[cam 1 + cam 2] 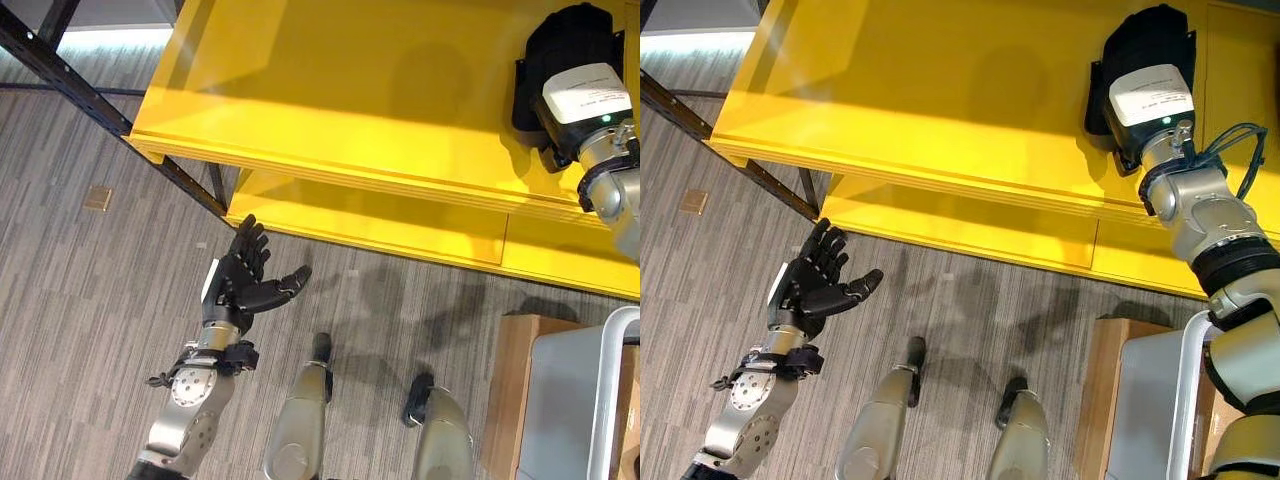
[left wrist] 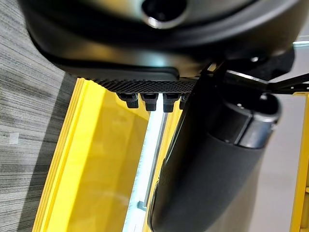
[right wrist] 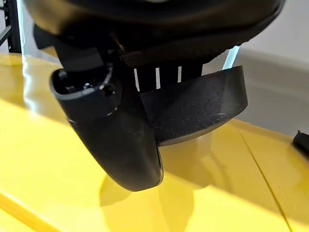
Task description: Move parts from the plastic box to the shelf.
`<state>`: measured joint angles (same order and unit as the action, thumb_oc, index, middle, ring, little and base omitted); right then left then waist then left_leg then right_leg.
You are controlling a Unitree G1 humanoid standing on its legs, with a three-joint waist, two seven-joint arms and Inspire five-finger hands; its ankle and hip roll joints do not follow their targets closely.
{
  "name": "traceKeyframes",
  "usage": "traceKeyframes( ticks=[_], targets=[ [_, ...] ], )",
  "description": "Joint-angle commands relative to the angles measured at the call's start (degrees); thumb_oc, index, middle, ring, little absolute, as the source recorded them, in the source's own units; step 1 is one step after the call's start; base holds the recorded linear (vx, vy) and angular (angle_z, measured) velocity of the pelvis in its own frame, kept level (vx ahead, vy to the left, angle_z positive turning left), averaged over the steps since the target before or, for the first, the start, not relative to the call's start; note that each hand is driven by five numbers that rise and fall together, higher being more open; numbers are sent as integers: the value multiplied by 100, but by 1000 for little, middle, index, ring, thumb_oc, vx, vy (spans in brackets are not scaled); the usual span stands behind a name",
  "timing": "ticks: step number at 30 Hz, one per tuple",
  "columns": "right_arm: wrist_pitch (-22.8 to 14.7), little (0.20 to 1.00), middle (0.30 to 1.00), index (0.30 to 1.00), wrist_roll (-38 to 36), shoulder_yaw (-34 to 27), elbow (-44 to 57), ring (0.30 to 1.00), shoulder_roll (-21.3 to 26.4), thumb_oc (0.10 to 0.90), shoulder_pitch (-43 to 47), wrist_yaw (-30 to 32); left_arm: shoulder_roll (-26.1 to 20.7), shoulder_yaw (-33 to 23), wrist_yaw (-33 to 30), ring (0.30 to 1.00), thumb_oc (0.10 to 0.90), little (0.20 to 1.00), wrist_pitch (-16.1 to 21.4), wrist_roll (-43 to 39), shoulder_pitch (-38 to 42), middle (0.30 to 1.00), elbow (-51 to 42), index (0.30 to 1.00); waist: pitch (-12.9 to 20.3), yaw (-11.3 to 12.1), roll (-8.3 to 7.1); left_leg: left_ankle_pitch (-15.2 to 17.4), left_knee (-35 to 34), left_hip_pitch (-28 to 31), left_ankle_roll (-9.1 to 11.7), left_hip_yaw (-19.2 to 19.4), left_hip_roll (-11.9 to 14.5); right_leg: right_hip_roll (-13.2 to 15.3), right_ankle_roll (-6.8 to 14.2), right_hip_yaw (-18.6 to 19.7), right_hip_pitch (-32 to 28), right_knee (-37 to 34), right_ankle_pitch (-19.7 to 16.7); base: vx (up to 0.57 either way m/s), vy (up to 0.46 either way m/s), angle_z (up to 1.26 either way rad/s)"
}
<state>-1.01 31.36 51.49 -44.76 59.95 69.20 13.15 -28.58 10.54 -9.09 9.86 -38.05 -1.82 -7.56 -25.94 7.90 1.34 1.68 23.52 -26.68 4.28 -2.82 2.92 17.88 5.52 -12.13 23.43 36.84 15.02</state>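
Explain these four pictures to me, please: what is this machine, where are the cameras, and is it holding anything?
This is a humanoid robot with two silver-grey arms ending in dark hands. The two wide pictures come from cameras in its head, looking down; they show the same scene from slightly different spots. The two close pictures come from cameras on its wrists, looking along each hand.

The big yellow surface is a shelf on a dark metal frame, standing on a grey floor. The right hand reaches over the top board. In its own wrist picture a dark curved part sits between its thumb and fingers, just above the yellow board, so it seems to be holding a part there.

The left hand hangs over the floor with fingers spread, holding nothing.

At the lower right stands a grey plastic box beside a wooden piece.
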Motion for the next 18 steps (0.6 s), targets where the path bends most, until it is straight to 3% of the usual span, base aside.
traceKeyframes(
  ticks=[1,18],
  targets=[
    [120,300,300,300,50,231,181,300,514,400,1188,287,-299,-273,112,1000,900,1000,681,-88,47,1000,-872,1000,256,41,36,580,218,271,168,-278,377,-87,-58,107,-465,53,332,0,0,0],
    [131,300,300,300,-33,208,179,300,448,400,1309,371,-325,-307,97,1000,900,1000,722,-157,19,1000,-854,1000,222,65,69,568,252,146,172,-306,339,-72,-60,101,-355,125,348,0,0,0]
  ],
)
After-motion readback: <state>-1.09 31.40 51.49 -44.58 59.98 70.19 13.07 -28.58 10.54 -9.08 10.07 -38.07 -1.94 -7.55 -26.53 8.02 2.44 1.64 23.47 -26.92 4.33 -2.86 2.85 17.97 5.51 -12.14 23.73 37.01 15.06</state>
